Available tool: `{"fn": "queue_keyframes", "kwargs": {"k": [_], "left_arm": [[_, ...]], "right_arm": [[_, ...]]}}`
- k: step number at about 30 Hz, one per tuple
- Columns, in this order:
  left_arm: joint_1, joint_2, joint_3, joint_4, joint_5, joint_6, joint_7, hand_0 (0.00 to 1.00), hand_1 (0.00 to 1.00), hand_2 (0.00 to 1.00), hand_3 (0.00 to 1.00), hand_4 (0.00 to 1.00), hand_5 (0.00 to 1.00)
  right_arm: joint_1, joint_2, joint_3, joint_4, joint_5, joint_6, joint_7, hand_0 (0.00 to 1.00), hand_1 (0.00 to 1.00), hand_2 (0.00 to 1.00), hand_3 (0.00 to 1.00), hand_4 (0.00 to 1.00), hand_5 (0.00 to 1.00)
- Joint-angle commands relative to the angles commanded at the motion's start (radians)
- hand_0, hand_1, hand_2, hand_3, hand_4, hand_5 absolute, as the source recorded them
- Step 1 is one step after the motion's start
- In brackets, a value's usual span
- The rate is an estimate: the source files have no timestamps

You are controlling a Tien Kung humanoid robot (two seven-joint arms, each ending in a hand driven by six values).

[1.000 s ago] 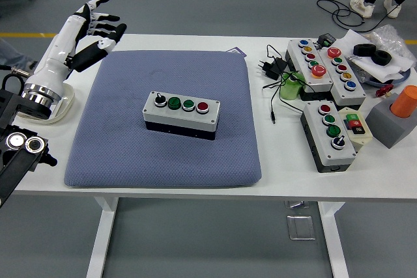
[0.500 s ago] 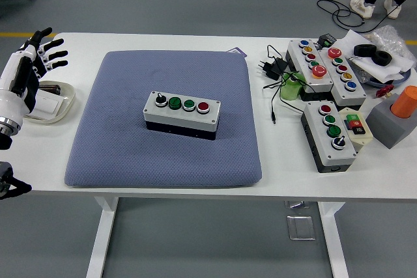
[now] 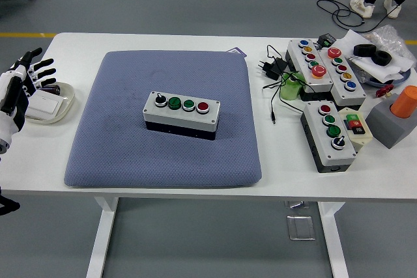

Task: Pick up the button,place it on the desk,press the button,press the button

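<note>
A grey button box (image 3: 181,115) with a black switch, two green buttons and a red button lies in the middle of a blue-grey cushion (image 3: 117,141) on the white table (image 3: 273,174). My left hand (image 3: 23,79) is white with black fingers. It is at the far left edge of the view, over a white tray (image 3: 55,105), far from the box, with fingers spread and holding nothing. My right hand is out of view.
Several other button boxes (image 3: 329,135) (image 3: 311,60) lie at the right, with black cables and a plug (image 3: 273,66), a green object (image 3: 291,87), a grey block with an orange cylinder (image 3: 397,118) and a plastic bag (image 3: 391,47). A person's legs show at the top right.
My left arm has drawn back to the left and down, from over the cushion's left corner to the picture's left edge. The button box has not moved.
</note>
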Motion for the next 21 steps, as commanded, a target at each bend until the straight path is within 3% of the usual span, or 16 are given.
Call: {"fn": "queue_keyframes", "kwargs": {"k": [7, 9, 13, 21], "left_arm": [[0.014, -0.007, -0.009, -0.017, 0.010, -0.008, 0.003, 0.714, 0.800, 0.849, 0.887, 0.630, 0.998], [0.026, -0.025, -0.026, -0.019, 0.013, -0.007, 0.002, 0.714, 0.800, 0.849, 0.887, 0.630, 0.998], [0.009, -0.051, -0.017, -0.012, 0.013, -0.002, 0.000, 0.712, 0.801, 0.849, 0.888, 0.633, 0.998], [-0.015, -0.064, 0.021, -0.010, 0.024, 0.003, 0.007, 0.712, 0.800, 0.850, 0.888, 0.636, 0.998]], "right_arm": [[-0.002, 0.000, 0.008, 0.000, -0.015, 0.002, -0.001, 0.627, 0.477, 0.539, 0.582, 0.280, 0.022], [-0.005, 0.000, 0.004, 0.000, -0.006, 0.001, 0.003, 0.627, 0.477, 0.539, 0.582, 0.280, 0.022], [-0.007, 0.003, 0.009, 0.000, 0.005, -0.001, 0.004, 0.627, 0.477, 0.539, 0.582, 0.279, 0.022], [-0.002, 0.004, 0.016, 0.000, 0.003, -0.001, -0.001, 0.627, 0.477, 0.539, 0.582, 0.279, 0.022]]}}
